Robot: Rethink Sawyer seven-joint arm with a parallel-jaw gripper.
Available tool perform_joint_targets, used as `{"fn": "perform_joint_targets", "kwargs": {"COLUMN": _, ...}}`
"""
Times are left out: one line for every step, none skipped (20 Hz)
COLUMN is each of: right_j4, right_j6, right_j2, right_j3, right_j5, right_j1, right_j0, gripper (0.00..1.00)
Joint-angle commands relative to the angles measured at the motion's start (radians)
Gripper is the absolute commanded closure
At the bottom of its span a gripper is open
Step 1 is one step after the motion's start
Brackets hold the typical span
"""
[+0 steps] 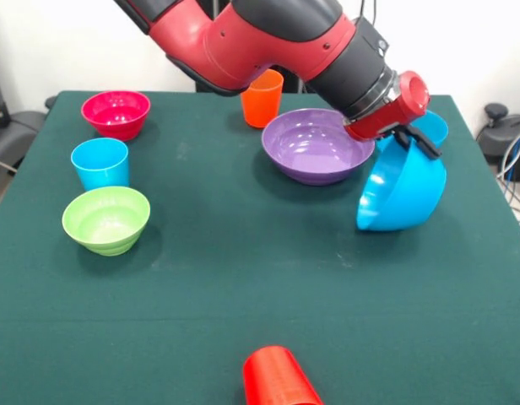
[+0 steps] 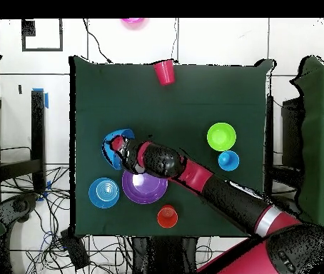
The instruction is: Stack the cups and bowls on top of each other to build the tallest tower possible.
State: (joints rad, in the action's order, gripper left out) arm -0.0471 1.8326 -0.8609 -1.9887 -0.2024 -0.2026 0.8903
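Note:
My gripper (image 1: 414, 142) is shut on the rim of a blue bowl (image 1: 401, 192) and holds it tipped on its side, just right of the purple bowl (image 1: 317, 145). In the overhead view the gripper (image 2: 120, 148) and the held blue bowl (image 2: 115, 139) lie above the purple bowl (image 2: 145, 186). A second blue bowl (image 1: 432, 126) stands behind the gripper, also seen from overhead (image 2: 104, 193). An orange cup (image 1: 262, 98) stands behind the purple bowl. A light blue cup (image 1: 100, 163), a lime green bowl (image 1: 106, 219) and a pink-red bowl (image 1: 116, 114) stand at the left. A red cup (image 1: 279, 377) lies on its side at the front edge. No tower stands.
The green table (image 1: 243, 278) has cables and chairs round it. A pink object (image 2: 131, 21) lies on the floor beyond the table in the overhead view. My arm (image 2: 215, 189) crosses the table and hides the pink-red bowl there.

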Motion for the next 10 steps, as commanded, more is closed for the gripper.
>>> {"fn": "perform_joint_targets", "kwargs": {"right_j4": 0.018, "right_j6": 0.035, "right_j2": 0.095, "right_j3": 0.096, "right_j5": -0.189, "right_j1": -0.029, "right_j0": -0.054, "gripper": 1.00}}
{"fn": "perform_joint_targets", "kwargs": {"right_j4": 0.017, "right_j6": 0.034, "right_j2": 0.097, "right_j3": 0.100, "right_j5": -0.197, "right_j1": -0.031, "right_j0": -0.055, "gripper": 1.00}}
{"fn": "perform_joint_targets", "kwargs": {"right_j4": 0.016, "right_j6": 0.036, "right_j2": 0.096, "right_j3": 0.100, "right_j5": -0.199, "right_j1": -0.032, "right_j0": -0.056, "gripper": 1.00}}
{"fn": "perform_joint_targets", "kwargs": {"right_j4": 0.015, "right_j6": 0.036, "right_j2": 0.095, "right_j3": 0.102, "right_j5": -0.208, "right_j1": -0.037, "right_j0": -0.056, "gripper": 1.00}}
{"fn": "perform_joint_targets", "kwargs": {"right_j4": 0.013, "right_j6": 0.030, "right_j2": 0.097, "right_j3": 0.113, "right_j5": -0.222, "right_j1": -0.037, "right_j0": -0.055, "gripper": 1.00}}
{"fn": "perform_joint_targets", "kwargs": {"right_j4": 0.011, "right_j6": 0.026, "right_j2": 0.094, "right_j3": 0.116, "right_j5": -0.228, "right_j1": -0.039, "right_j0": -0.055, "gripper": 1.00}}
{"fn": "perform_joint_targets", "kwargs": {"right_j4": 0.009, "right_j6": 0.022, "right_j2": 0.095, "right_j3": 0.120, "right_j5": -0.240, "right_j1": -0.040, "right_j0": -0.055, "gripper": 1.00}}
{"fn": "perform_joint_targets", "kwargs": {"right_j4": 0.007, "right_j6": 0.018, "right_j2": 0.096, "right_j3": 0.125, "right_j5": -0.252, "right_j1": -0.042, "right_j0": -0.056, "gripper": 1.00}}
{"fn": "perform_joint_targets", "kwargs": {"right_j4": 0.008, "right_j6": 0.017, "right_j2": 0.100, "right_j3": 0.132, "right_j5": -0.264, "right_j1": -0.045, "right_j0": -0.058, "gripper": 1.00}}
{"fn": "perform_joint_targets", "kwargs": {"right_j4": 0.009, "right_j6": 0.019, "right_j2": 0.104, "right_j3": 0.135, "right_j5": -0.276, "right_j1": -0.051, "right_j0": -0.062, "gripper": 1.00}}
